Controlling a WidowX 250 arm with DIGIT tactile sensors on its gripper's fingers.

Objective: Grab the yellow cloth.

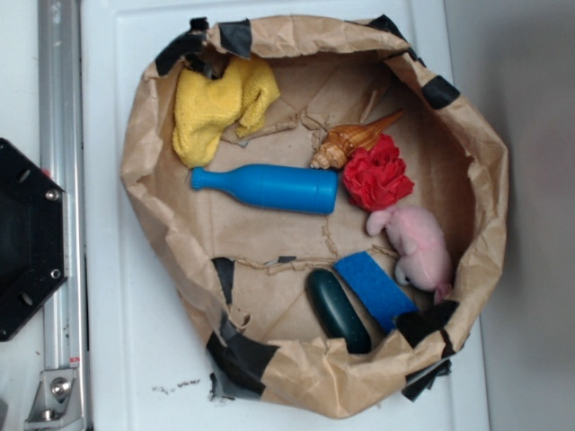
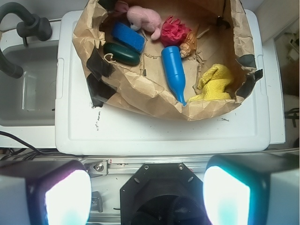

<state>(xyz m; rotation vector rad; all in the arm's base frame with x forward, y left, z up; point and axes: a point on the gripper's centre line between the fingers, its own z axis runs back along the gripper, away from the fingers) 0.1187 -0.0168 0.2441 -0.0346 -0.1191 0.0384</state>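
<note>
The yellow cloth [image 1: 220, 106] lies crumpled in the upper left of the brown paper bag [image 1: 153, 211], just above the neck of the blue bottle [image 1: 267, 187]. In the wrist view the cloth [image 2: 216, 83] sits at the bag's near right side. My gripper [image 2: 147, 197] is open and empty, with two bright fingertips [image 2: 68, 199] wide apart at the bottom of the wrist view. It hangs above the black robot base [image 2: 161, 192], well short of the bag. The gripper does not show in the exterior view.
In the bag: a red ruffled pom-pom [image 1: 377, 175], a seashell [image 1: 350, 141], a pink plush [image 1: 418, 247], a blue sponge [image 1: 375, 287] and a dark green oval object [image 1: 339, 310]. The bag stands on a white lid [image 2: 159, 133]. A sink [image 2: 26, 84] is at the left in the wrist view.
</note>
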